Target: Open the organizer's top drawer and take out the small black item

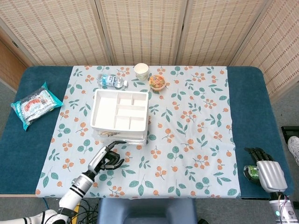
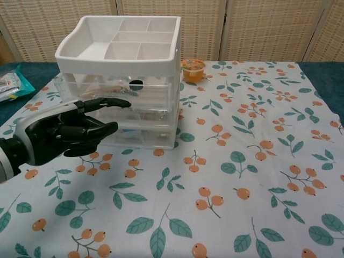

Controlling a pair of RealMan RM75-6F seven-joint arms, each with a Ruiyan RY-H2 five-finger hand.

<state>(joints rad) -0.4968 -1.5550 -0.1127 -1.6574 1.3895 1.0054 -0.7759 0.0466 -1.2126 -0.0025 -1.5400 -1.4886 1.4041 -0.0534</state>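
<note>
We see a folding screen (image 1: 145, 30) of woven, straw-coloured panels in pale frames standing behind the worktop (image 1: 28, 140), which is covered in dark teal fabric. Over its middle lies a white cloth (image 1: 187, 140) printed with green leaves and orange berries. At the far left, beside the screen, a strip of brown wooden surface (image 1: 8, 65) shows. Grey floor (image 1: 285, 107) lies to the right of the worktop. The light is even and soft.
</note>
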